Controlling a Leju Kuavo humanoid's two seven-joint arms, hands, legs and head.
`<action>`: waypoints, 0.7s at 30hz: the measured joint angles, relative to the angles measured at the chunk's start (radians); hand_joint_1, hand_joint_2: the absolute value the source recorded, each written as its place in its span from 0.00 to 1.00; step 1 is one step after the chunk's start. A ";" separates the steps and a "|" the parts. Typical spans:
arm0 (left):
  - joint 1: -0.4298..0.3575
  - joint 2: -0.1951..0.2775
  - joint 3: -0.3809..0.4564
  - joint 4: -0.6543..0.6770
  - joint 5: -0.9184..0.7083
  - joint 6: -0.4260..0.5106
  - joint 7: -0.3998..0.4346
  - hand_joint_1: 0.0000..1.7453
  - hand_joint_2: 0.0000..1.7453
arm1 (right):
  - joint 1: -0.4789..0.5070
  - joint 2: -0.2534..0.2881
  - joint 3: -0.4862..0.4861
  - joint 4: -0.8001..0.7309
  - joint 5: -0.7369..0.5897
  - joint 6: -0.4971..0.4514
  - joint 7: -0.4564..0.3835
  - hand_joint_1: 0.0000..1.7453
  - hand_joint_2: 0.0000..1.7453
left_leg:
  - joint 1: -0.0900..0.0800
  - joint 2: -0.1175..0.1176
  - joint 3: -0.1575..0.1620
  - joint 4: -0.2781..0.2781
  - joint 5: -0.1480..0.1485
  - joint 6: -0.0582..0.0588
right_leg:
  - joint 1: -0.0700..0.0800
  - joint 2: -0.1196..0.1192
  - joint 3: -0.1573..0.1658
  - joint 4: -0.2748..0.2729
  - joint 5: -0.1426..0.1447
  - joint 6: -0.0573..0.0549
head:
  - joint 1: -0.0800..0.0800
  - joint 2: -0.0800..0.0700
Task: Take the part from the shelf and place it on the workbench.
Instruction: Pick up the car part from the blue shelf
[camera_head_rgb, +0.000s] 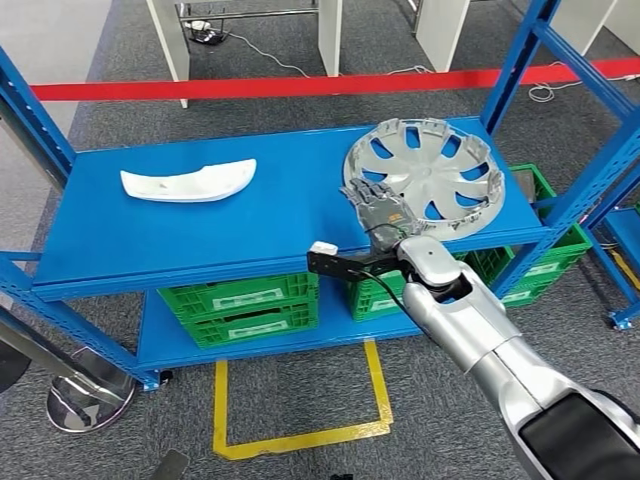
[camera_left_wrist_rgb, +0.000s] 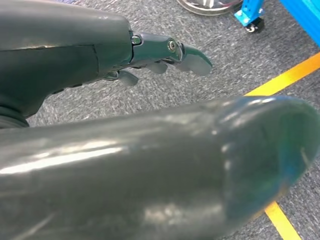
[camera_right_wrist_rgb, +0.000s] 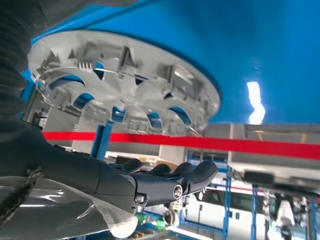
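A silver hubcap (camera_head_rgb: 438, 170) lies inside-up at the right end of the blue shelf's top board (camera_head_rgb: 287, 210). My right hand (camera_head_rgb: 377, 205) hovers over the board at the hubcap's near left rim, fingers stretched out and holding nothing. In the right wrist view the hubcap (camera_right_wrist_rgb: 124, 85) is a short gap away from the dark fingers (camera_right_wrist_rgb: 170, 180); I cannot tell if they touch it. A curved white part (camera_head_rgb: 189, 183) lies on the board's left half. My left hand (camera_left_wrist_rgb: 113, 50) hangs over the grey carpet with fingers straight and nothing in it.
Green crates (camera_head_rgb: 249, 305) fill the lower shelf board. Blue uprights (camera_head_rgb: 521, 60) frame the shelf's right end. A red tape line (camera_head_rgb: 302, 85) runs behind it. A yellow floor marking (camera_head_rgb: 302, 440) lies in front, and a round metal base (camera_head_rgb: 83, 395) stands at the lower left.
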 joint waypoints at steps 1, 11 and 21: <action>0.000 -0.001 0.000 0.000 0.001 0.000 0.000 0.00 0.00 | -0.003 0.000 0.000 0.007 -0.001 0.005 0.006 0.00 1.00 | 0.000 -0.001 0.002 0.002 -0.002 -0.002 | -0.002 -0.001 0.023 -0.060 0.041 0.000 | 0.000 0.000; 0.005 0.001 0.000 0.000 0.004 0.002 0.008 0.00 0.00 | -0.043 0.015 -0.003 0.107 -0.013 0.029 0.046 0.00 1.00 | 0.000 -0.002 -0.055 0.144 -0.091 -0.049 | -0.007 -0.001 0.128 -0.270 0.122 -0.044 | -0.005 0.000; 0.009 -0.001 -0.004 0.000 0.005 0.008 0.019 0.00 0.00 | -0.060 0.042 -0.030 0.199 0.004 0.029 0.120 0.00 1.00 | -0.003 -0.001 0.007 0.024 -0.024 -0.032 | 0.000 0.001 0.130 -0.270 0.117 -0.028 | -0.005 0.000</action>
